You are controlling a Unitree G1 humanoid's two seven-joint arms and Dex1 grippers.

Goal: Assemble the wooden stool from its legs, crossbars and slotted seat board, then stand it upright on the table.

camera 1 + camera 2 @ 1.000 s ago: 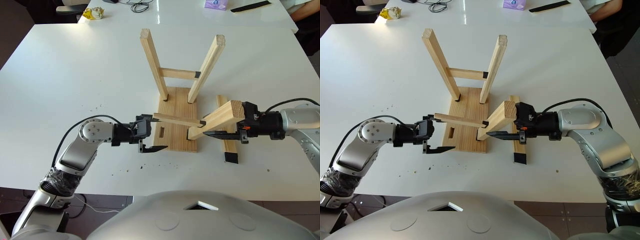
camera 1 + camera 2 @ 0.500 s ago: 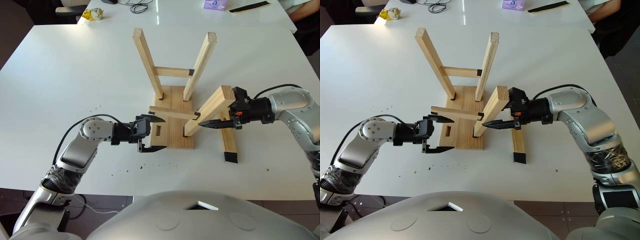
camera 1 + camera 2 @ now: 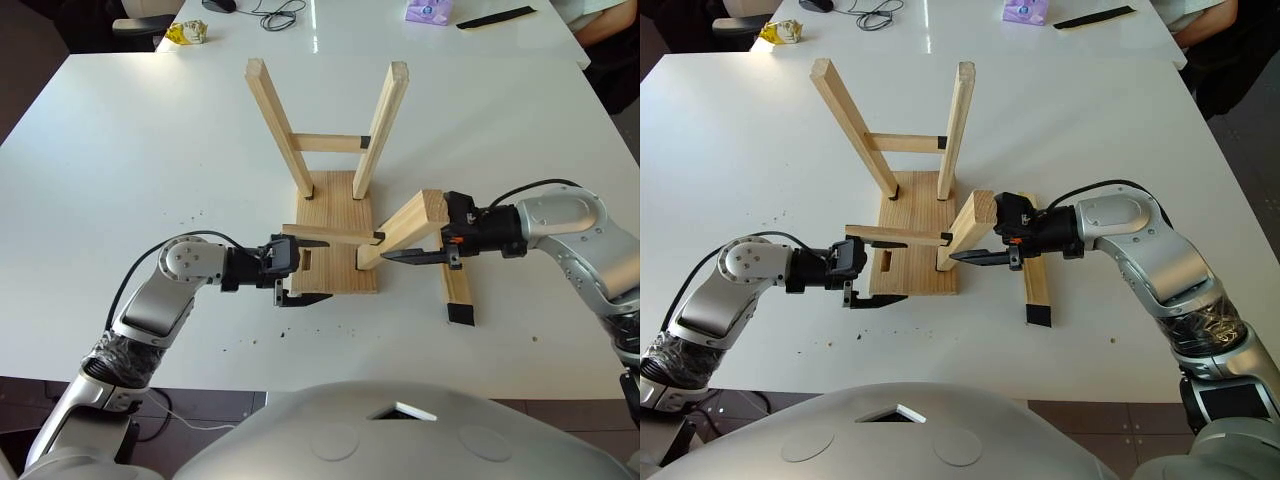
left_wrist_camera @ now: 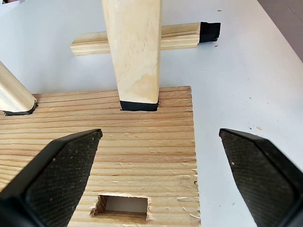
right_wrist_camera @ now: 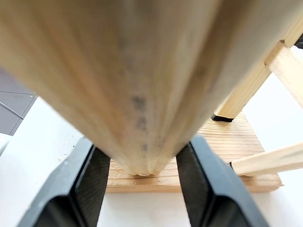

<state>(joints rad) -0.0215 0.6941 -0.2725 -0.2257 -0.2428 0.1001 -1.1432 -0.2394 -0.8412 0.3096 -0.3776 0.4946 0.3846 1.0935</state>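
Through the head camera I see the seat board (image 3: pixel 340 270) lying flat on the surface (image 3: pixel 130 140), near its middle, with its long axis running near to far. Two legs (image 3: pixel 275 120) stand in its far slots, splaying apart and joined by the far crossbar (image 3: pixel 330 143). My right claw (image 3: pixel 405 245) is clenched on a third leg (image 3: pixel 410 222). That leg tilts, foot at the board's right edge and top leaning right. A thin crossbar (image 3: pixel 330 236) runs left from it. A loose leg (image 3: pixel 455 290) lies right of the board, black end toward the near edge. My left claw (image 3: pixel 312 268) is released at the board's near left corner.

Left wrist: the fingers (image 4: pixel 61 165) stand far apart, with an empty slot (image 4: pixel 125 205) between them.

Right wrist: both pads (image 5: pixel 85 189) press the third leg's sides.
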